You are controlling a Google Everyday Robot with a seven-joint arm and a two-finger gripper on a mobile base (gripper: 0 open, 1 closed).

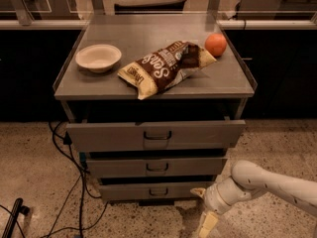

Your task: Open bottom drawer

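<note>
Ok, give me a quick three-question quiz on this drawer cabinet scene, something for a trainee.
1. True or false: the claw is gripping the bottom drawer by its handle.
2. Multiple choice: what lies between the white bowl and the orange fruit? A) chip bag B) soda can C) sponge
3. Fill in: the drawer front sticking out farthest is the ___ one.
Key: 1 false, the claw hangs low off the bottom drawer's right end, away from the handle. 2 A. 3 top, the top drawer.
</note>
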